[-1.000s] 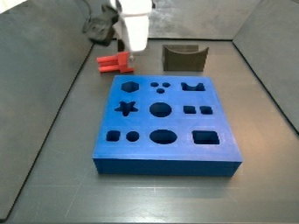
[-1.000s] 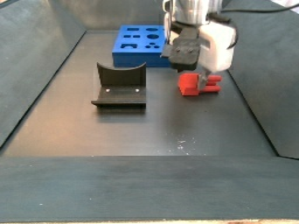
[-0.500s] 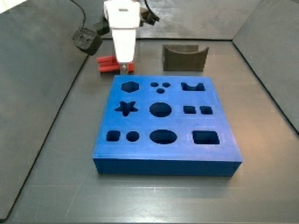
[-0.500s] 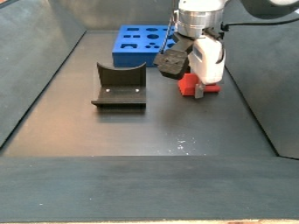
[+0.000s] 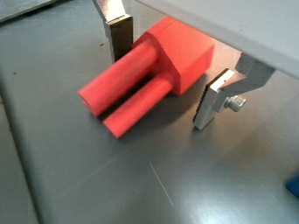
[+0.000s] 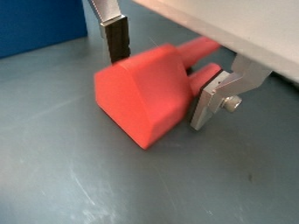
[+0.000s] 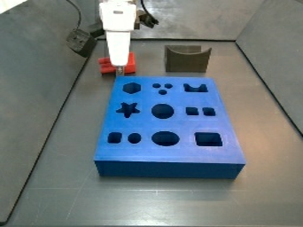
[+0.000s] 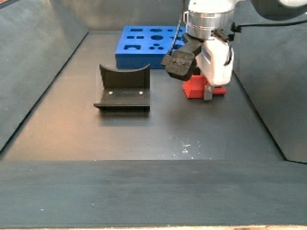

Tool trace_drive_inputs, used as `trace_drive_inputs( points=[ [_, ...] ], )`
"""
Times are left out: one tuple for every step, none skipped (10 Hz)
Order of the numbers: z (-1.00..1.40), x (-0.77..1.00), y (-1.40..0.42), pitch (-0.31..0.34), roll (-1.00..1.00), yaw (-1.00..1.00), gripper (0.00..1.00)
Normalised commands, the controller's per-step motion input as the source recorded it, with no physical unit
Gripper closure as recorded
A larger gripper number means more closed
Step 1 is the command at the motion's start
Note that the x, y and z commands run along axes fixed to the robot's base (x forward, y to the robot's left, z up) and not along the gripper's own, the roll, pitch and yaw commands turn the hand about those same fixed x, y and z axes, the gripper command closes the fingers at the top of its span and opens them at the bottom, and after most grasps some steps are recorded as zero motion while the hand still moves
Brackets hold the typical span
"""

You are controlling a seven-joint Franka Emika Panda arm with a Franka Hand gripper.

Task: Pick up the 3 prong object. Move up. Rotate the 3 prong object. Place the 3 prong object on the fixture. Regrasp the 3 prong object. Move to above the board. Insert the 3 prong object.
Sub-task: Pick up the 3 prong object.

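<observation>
**End effector lowered over the 3 prong object**

Tabletop (image 7: 48, 160), dark grey, carries every item in both side views. Largest upon it is the board (image 7: 166, 124), a blue block with shaped cut-outs, filling the centre of a side view and lying at upper centre in a side view (image 8: 144, 45). The end effector (image 7: 116, 62) stands at upper left in a side view, just beyond the board's far left corner, and right of centre in a side view (image 8: 206, 88). The fixture (image 7: 186, 58), dark and notched, sits at upper centre, apart from the board; it lies left of centre in a side view (image 8: 122, 88). The 3 prong object (image 5: 146, 74) rests on the tabletop between the silver fingers (image 5: 216, 101), one plate on either side. The plates appear parted around its red block; contact cannot be told in either wrist view (image 6: 152, 92).
</observation>
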Motion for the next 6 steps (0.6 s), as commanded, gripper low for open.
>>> trace_drive_inputs(
  points=[
    [-0.2,0.05,0.12,0.049,0.0,-0.11,0.0],
    [0.0,0.04,-0.02,0.0,0.0,0.0,0.0],
    [-0.11,0.25,0.22,0.0,-0.01,0.0,0.0],
    [0.0,0.16,0.09,0.0,-0.01,0.0,0.0],
    [0.0,0.0,0.0,0.0,0.0,0.0,1.0],
    [0.0,0.0,0.0,0.0,0.0,0.0,1.0]
  ],
)
